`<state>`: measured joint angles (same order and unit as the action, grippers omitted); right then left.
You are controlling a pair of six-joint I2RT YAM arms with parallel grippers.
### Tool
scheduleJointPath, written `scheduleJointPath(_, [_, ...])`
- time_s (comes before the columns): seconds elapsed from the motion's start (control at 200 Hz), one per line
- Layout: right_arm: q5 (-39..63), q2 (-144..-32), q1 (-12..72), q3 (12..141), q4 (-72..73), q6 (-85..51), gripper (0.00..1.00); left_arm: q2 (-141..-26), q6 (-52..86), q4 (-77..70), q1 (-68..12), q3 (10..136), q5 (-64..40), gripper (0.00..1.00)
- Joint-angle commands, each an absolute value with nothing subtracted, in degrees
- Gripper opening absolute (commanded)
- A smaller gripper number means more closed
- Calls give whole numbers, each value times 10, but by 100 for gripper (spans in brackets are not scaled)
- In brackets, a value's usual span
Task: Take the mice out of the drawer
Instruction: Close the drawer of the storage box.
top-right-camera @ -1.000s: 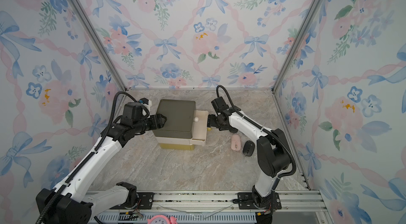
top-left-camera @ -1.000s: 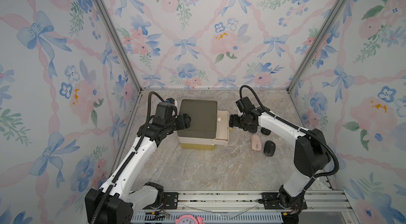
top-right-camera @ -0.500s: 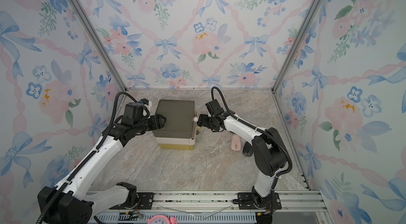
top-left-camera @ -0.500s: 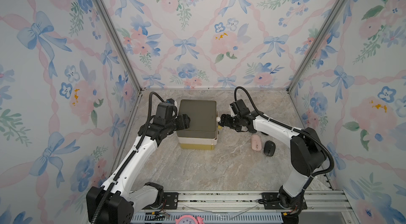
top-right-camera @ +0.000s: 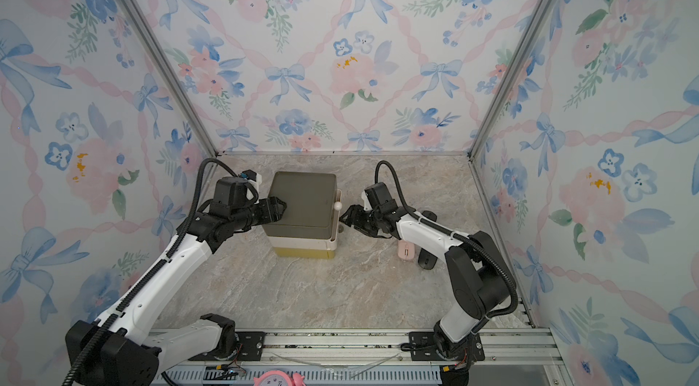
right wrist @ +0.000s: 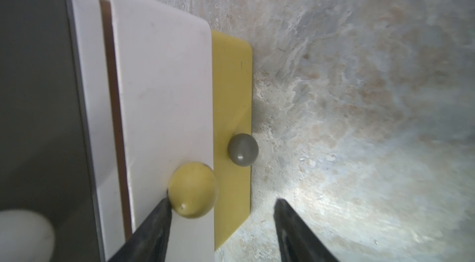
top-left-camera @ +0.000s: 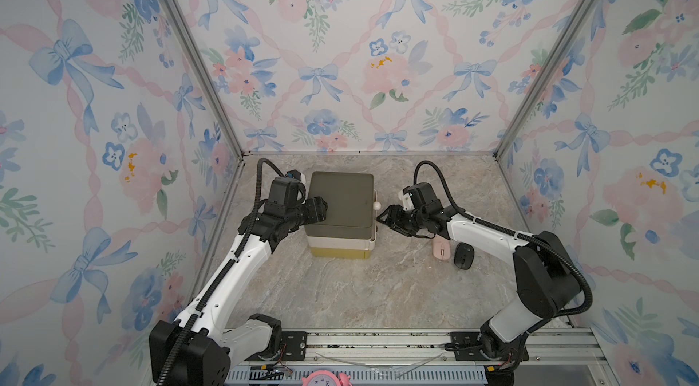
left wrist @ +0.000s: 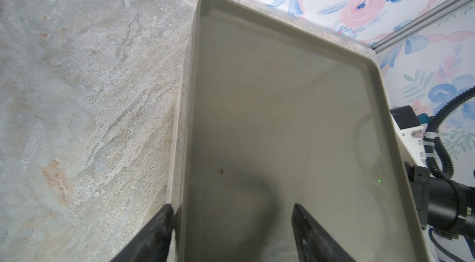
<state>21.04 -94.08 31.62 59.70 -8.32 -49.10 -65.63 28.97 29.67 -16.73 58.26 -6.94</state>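
Marble-look tabletop [top-left-camera: 340,289] fills your workspace, with the mounting rail [top-left-camera: 378,342] nearest you. Past it, on your right, a pink mouse [top-left-camera: 440,249] and a black mouse [top-left-camera: 464,255] lie just beside each other on the bare surface. They sit partly under the right arm and apart from the drawer unit [top-left-camera: 340,198].

Your right gripper [right wrist: 222,204] is at the unit's front with its jaws spread, gripping nothing. One finger touches the yellow knob [right wrist: 192,190] of the cream drawer [right wrist: 164,93], which stands slightly ajar. Under that is the yellow drawer [right wrist: 231,81] with its grey knob [right wrist: 243,149]. You cannot see inside either drawer.

Your left gripper [left wrist: 232,209] is spread too, with one finger beside the unit's side wall and the other over its olive top. Floral wallpaper [top-left-camera: 340,62] closes the back.
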Motion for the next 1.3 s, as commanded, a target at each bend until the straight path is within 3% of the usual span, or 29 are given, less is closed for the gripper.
scheduleJointPath(0.0, [228,-943,329,591,-53,-521,62,-660,300,277,-172,575,-105,73])
scheduleJointPath(0.19, [260,-945,332,555,42,-573,58,-657,305,275,-172,574,-99,72])
scheduleJointPath(0.675, [252,-918,335,515,44,-574,52,-654,307,274,-172,593,-86,73])
scheduleJointPath(0.91, [234,-852,315,491,0,-542,55,-622,295,281,-171,608,-33,75])
scheduleJointPath(1.14, [241,-799,257,420,6,-542,59,-611,304,289,-180,634,-73,75])
scheduleJointPath(1.295, [262,-829,234,396,60,-540,58,-626,317,287,-225,649,-86,74])
